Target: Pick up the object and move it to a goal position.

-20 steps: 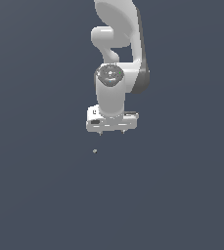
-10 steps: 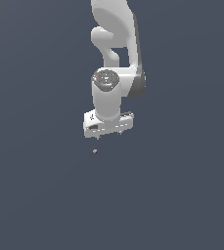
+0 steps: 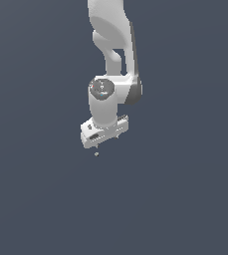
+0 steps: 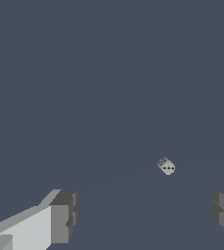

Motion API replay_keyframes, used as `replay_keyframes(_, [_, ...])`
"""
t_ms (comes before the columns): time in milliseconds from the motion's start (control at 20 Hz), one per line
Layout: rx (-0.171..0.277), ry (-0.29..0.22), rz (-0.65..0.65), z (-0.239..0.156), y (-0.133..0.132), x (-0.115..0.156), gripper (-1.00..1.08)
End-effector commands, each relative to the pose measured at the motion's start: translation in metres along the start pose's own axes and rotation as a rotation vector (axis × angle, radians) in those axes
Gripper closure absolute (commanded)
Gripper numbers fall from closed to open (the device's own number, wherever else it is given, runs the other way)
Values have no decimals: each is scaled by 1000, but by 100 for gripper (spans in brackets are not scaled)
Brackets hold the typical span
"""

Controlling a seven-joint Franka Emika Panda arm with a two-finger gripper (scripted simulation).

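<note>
Object (image 4: 166, 166) ahead of spread fingers (image 4: 63, 217), untouched, nearer one side.

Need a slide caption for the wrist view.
Open pincer above a small pale die-like object, not yet grasped.

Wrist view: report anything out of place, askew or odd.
Nothing stands out. The object, a small pale dotted piece, lies alone on the dark ground, clear of the fingers of the gripper, whose jaws stand wide apart.

Plain dark slate-blue backdrop (image 3: 185, 199), flat even light
</note>
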State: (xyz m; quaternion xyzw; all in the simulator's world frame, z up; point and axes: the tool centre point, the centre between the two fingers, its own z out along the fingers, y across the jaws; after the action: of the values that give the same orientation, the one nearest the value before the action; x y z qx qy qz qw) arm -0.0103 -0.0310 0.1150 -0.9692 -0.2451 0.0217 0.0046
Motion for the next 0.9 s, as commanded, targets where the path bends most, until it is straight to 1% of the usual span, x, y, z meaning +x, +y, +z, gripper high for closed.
replay_keyframes(0, [-3, 2, -65, 5, 5, -1, -92])
replay_keyframes(850, [-21, 18, -496, 37, 37, -7, -92])
